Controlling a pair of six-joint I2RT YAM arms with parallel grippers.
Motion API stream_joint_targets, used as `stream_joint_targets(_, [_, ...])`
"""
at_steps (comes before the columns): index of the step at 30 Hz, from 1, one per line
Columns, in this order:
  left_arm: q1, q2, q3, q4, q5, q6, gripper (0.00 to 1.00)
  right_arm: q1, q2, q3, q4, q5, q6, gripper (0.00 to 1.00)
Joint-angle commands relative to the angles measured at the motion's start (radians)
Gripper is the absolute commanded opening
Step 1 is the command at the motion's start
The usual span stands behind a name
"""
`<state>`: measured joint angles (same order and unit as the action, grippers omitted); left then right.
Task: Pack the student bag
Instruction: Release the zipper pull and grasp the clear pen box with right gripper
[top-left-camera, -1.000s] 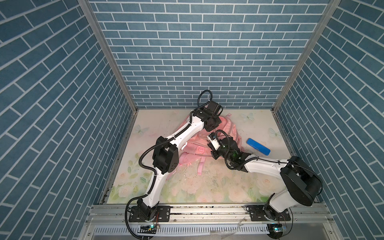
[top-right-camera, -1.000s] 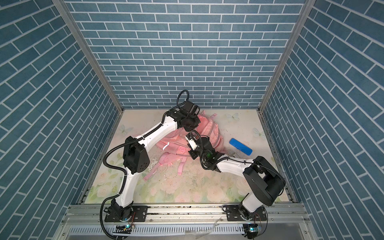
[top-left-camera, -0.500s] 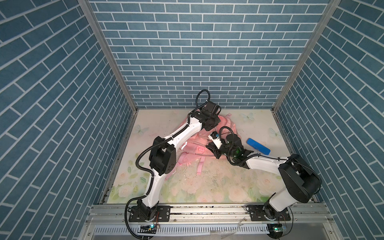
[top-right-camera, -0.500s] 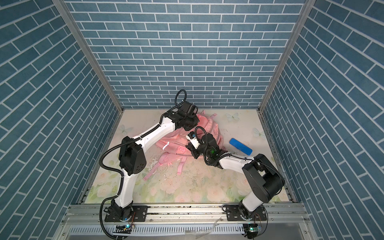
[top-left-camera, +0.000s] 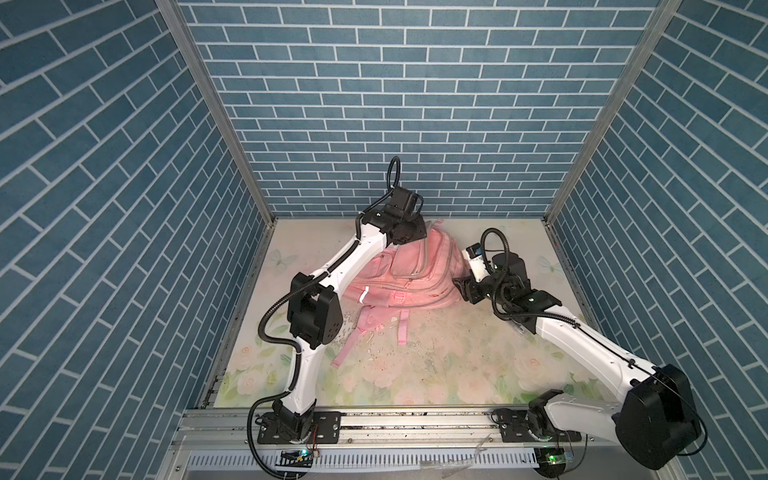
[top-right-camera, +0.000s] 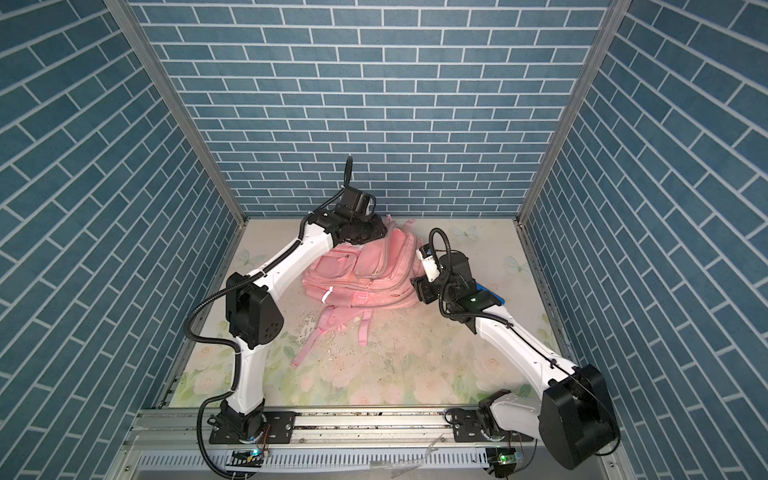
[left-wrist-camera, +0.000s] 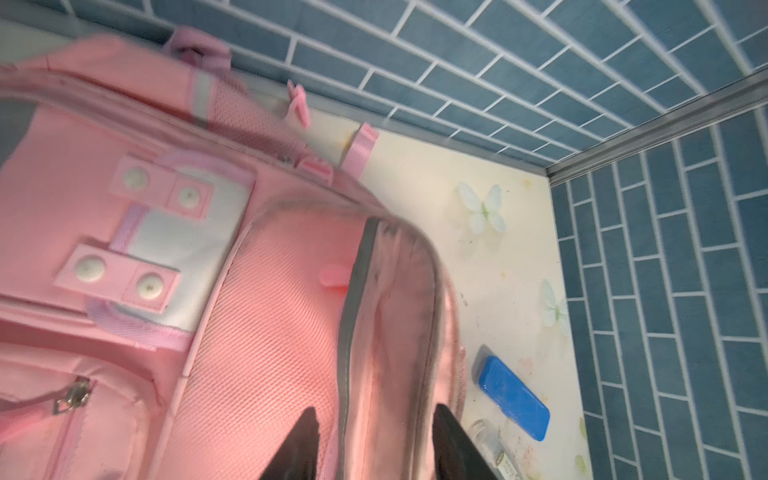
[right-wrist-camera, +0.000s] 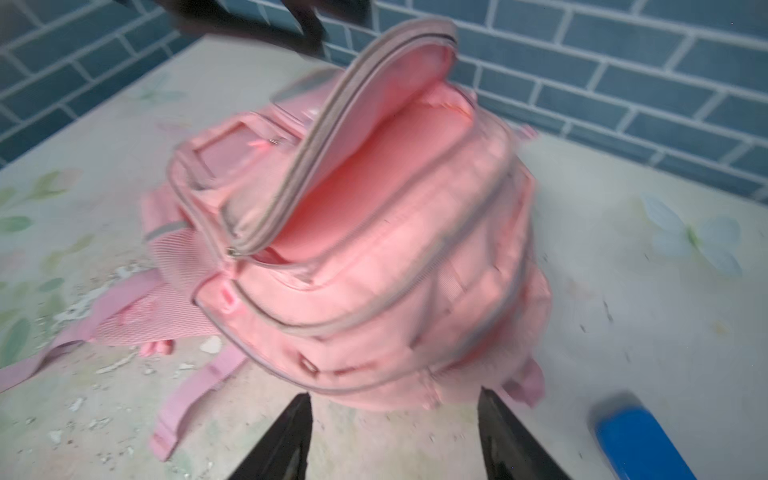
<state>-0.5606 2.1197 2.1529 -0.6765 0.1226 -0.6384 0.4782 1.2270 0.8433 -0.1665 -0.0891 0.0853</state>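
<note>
The student bag, pink and soft, lies at the back middle of the table with its straps trailing toward the front. In the right wrist view its upper compartment gapes, and the grey-zippered flap stands up. My left gripper is open over the bag's top end, its fingers either side of the flap's edge without pinching it. My right gripper is open just off the bag's right side, with only bare table between its fingers. In a top view the right gripper is raised well above the table beside the bag.
A blue case lies flat on the table right of the bag, partly under my right arm in a top view. A small clear bottle lies beside it. White flecks litter the mat near the straps. Brick walls close three sides.
Both grippers went from shut to open. My right gripper pulled back from over the bag to its right side, and that arm now covers the blue case. The left arm moved a little up and back-left.
</note>
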Motion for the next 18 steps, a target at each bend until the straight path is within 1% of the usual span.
stream_joint_targets(1, [-0.001, 0.004, 0.088, -0.090, -0.044, 0.155, 0.54, -0.055, 0.041, -0.008, -0.192, 0.091, 0.217, 0.69])
stream_joint_targets(4, [-0.013, -0.026, 0.096, -0.115, -0.079, 0.215, 0.58, -0.111, 0.086, -0.027, -0.214, 0.110, 0.275, 0.73])
stream_joint_targets(7, [-0.032, -0.085, 0.034, -0.103, -0.098, 0.269, 0.59, -0.151, 0.141, -0.041, -0.241, 0.132, 0.298, 0.77])
stream_joint_targets(10, [-0.055, -0.171, -0.107, -0.048, -0.103, 0.314, 0.59, -0.198, 0.181, -0.064, -0.230, 0.126, 0.296, 0.79])
stream_joint_targets(11, [-0.063, -0.200, -0.153, -0.020, -0.097, 0.326, 0.60, -0.210, 0.190, -0.073, -0.225, 0.130, 0.295, 0.81])
stream_joint_targets(12, [-0.068, -0.235, -0.219, 0.012, -0.095, 0.330, 0.61, -0.225, 0.203, -0.077, -0.223, 0.134, 0.292, 0.82])
stream_joint_targets(13, [-0.071, -0.267, -0.281, 0.046, -0.092, 0.334, 0.69, -0.237, 0.214, -0.078, -0.222, 0.134, 0.287, 0.84])
stream_joint_targets(15, [-0.074, -0.327, -0.380, 0.100, -0.077, 0.333, 0.70, -0.256, 0.228, -0.078, -0.224, 0.150, 0.275, 0.85])
stream_joint_targets(17, [-0.074, -0.375, -0.468, 0.144, -0.070, 0.331, 0.74, -0.268, 0.232, -0.080, -0.211, 0.160, 0.261, 0.85])
stream_joint_targets(18, [-0.075, -0.394, -0.503, 0.160, -0.070, 0.328, 0.78, -0.274, 0.232, -0.081, -0.204, 0.168, 0.257, 0.86])
